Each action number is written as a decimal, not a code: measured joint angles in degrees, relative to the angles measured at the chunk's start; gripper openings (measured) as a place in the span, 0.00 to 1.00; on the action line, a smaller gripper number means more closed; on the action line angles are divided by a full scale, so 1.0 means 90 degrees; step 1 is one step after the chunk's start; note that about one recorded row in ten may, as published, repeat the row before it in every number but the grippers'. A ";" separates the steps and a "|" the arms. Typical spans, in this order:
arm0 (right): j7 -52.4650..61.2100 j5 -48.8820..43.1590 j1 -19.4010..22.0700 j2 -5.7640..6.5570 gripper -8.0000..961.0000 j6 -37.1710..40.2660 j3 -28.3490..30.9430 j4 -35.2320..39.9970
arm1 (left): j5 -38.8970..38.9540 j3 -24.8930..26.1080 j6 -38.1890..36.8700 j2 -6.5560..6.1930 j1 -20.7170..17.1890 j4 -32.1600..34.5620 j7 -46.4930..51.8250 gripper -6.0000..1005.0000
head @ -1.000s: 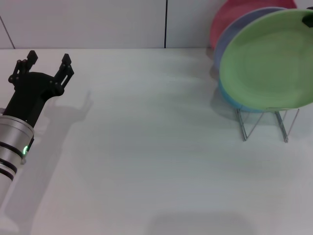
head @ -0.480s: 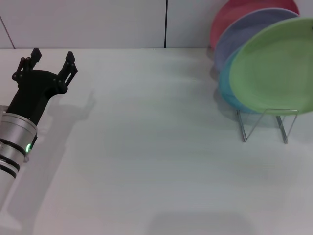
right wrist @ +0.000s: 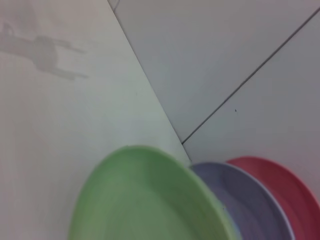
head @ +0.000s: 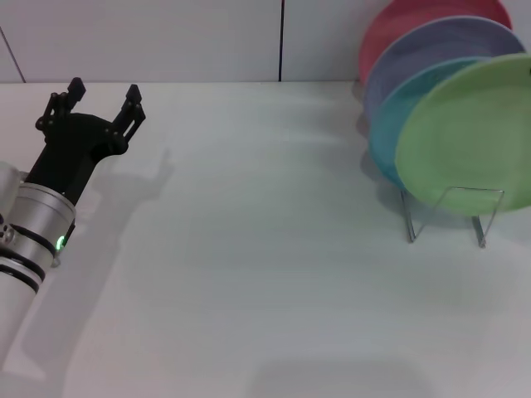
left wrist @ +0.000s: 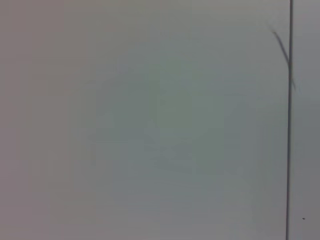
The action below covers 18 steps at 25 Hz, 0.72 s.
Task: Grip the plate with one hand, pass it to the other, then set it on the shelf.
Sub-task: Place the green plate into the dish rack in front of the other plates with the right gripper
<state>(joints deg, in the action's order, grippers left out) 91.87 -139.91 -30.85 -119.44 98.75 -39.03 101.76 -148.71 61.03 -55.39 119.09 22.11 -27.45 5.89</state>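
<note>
The light green plate (head: 469,137) stands tilted at the far right, in front of a light blue plate. Its lower rim overlaps the front loop of the silver wire rack (head: 448,211). I cannot tell whether it rests in the rack. It fills the near part of the right wrist view (right wrist: 145,200). My right gripper shows in no view. My left gripper (head: 104,87) is open and empty at the far left of the table, well away from the plate.
The rack holds a light blue plate (head: 388,133), a lavender plate (head: 431,46) and a red plate (head: 398,25) behind the green one. The white table (head: 265,249) runs back to a grey wall. The left wrist view shows only a blank pale surface with a dark seam.
The green plate has moved right and down toward the rack's front loop, baring more of the blue plate. My left gripper has moved slightly forward and right, still open.
</note>
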 joint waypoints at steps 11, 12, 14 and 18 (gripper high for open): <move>0.0094 -0.0036 -0.0011 0.0000 0.41 -0.0240 -0.0093 -0.0300 | 0.0000 0.0006 0.0163 0.0000 0.0150 0.0027 0.0000 0.81; 0.0162 -0.0032 -0.0017 0.0000 0.45 -0.0209 -0.0106 -0.0297 | 0.0000 0.0013 0.0196 0.0000 0.0158 0.0029 0.0000 0.81; 0.0363 -0.0006 -0.0040 0.0000 0.54 -0.0088 -0.0141 -0.0254 | 0.0000 0.0022 0.0238 0.0000 0.0177 0.0041 0.0000 0.81; 0.0811 0.0159 -0.0098 0.0014 0.69 0.0314 -0.0158 -0.0085 | 0.0000 0.0031 0.0281 0.0000 0.0206 0.0069 -0.0028 0.81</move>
<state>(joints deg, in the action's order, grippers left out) 99.17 -138.48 -31.73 -119.32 101.58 -40.45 101.00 -148.71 61.31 -52.86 119.09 23.97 -26.83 5.64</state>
